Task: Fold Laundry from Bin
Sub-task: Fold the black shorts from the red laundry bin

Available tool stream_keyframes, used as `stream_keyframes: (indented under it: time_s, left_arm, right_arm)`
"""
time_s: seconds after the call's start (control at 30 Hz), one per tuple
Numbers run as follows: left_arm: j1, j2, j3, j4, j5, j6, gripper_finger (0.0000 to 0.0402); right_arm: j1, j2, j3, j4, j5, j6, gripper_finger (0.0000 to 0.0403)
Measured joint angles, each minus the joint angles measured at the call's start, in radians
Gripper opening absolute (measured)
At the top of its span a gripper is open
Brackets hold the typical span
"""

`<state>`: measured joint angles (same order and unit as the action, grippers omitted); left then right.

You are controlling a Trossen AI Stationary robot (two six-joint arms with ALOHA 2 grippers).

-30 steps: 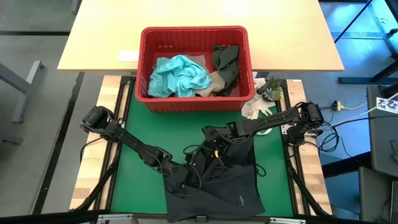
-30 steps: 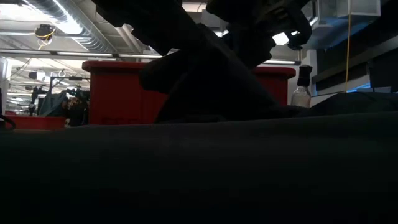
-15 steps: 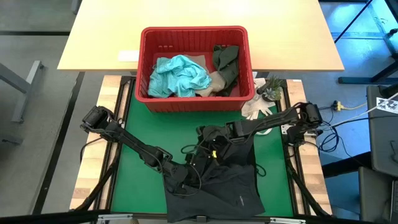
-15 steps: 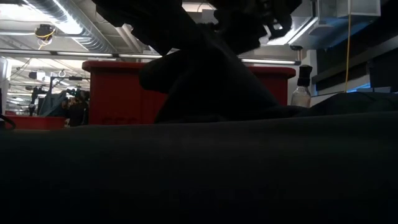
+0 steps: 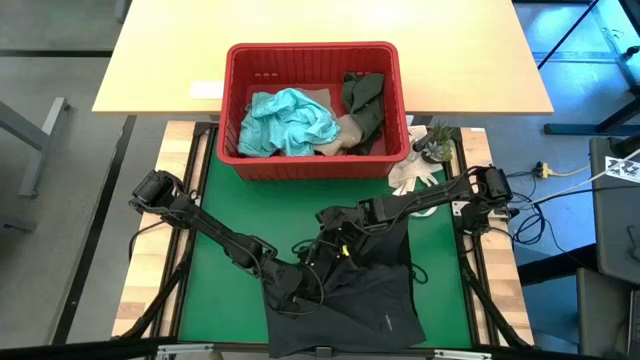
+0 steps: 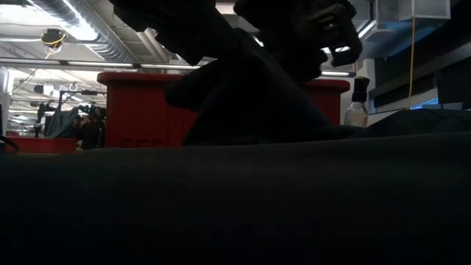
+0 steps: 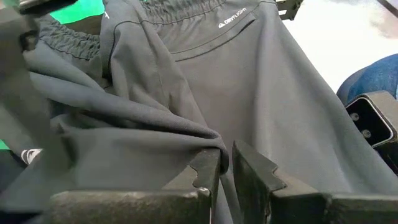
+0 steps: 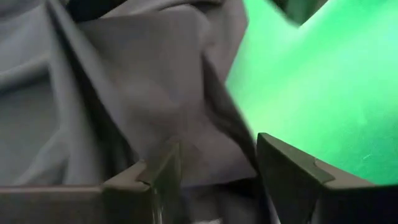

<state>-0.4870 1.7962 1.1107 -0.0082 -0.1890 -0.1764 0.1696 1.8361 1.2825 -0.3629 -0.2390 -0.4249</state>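
On green mat (image 5: 225,215), left gripper (image 7: 225,167) pinches black garment (image 5: 365,290)

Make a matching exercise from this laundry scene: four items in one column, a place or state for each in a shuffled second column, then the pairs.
Items:
1. black garment
2. light teal garment
3. left gripper
4. right gripper

Places or states:
A. heaped inside the red bin
B. fingers apart over dark cloth, near the middle of the green mat
C. spread on the green mat at the table's near edge
D. pinched shut on a fold of dark cloth

Pairs: 1-C, 2-A, 3-D, 4-B
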Motion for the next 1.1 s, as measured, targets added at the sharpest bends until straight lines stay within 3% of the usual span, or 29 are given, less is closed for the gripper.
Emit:
stream_keyframes:
  time_s: [0.13, 0.5, 0.63, 0.83, 1.1]
  left_arm:
    - [0.0, 0.0, 0.0, 0.0, 0.0, 0.0, 0.0039]
    - [0.0, 0.0, 0.001, -0.003, 0.0, 0.0, 0.0039]
    - [0.0, 0.0, 0.001, -0.002, -0.001, 0.0, 0.0039]
    - [0.0, -0.004, 0.001, 0.003, -0.015, 0.003, 0.0039]
    - [0.0, -0.008, 0.0, 0.003, -0.025, -0.015, 0.0039]
  right_arm:
    - [0.0, 0.023, -0.002, -0.106, -0.008, 0.002, 0.0204]
    - [0.0, 0.051, -0.001, -0.166, 0.011, 0.002, 0.0195]
    - [0.001, 0.051, -0.001, -0.164, 0.038, -0.002, 0.0145]
    - [0.0, 0.051, -0.001, -0.173, 0.091, -0.003, 0.0015]
    - [0.0, 0.044, 0.015, -0.232, 0.093, 0.0, 0.0004]
